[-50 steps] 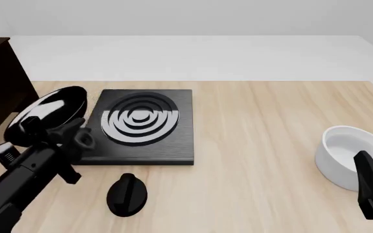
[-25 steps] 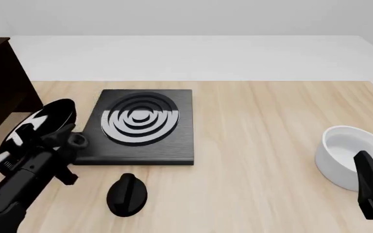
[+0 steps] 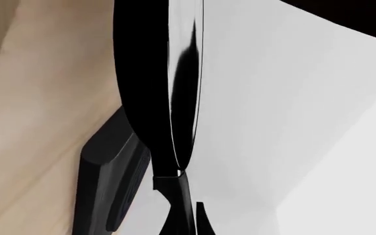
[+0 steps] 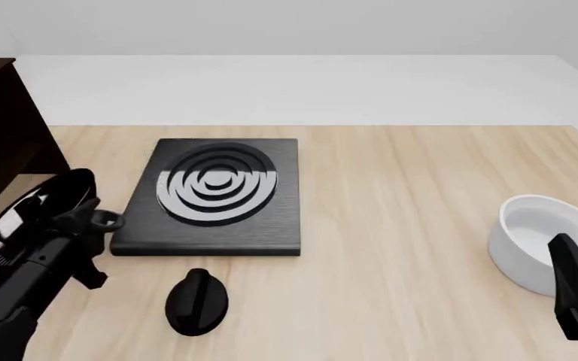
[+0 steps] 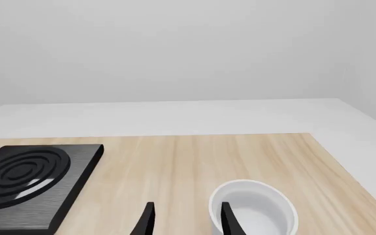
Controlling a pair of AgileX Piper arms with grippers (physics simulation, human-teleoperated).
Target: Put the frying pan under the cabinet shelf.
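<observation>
While tilted on edge, frying pan (image 4: 30, 210): being carried lower and further left than before, just beside the cabinet shelf (image 4: 3, 128).
Left gripper (image 4: 68, 218): being kept clamped on the pan, arm angled leftward.
Right gripper (image 5: 184, 218): being held with fingers apart beside the white bowl (image 4: 540, 241).

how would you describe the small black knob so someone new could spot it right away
Find the black square stove plate with grey rings on the wooden table. Just in front of its near edge lies the small black knob, a dark oval lump with a raised ridge, standing alone.
</observation>
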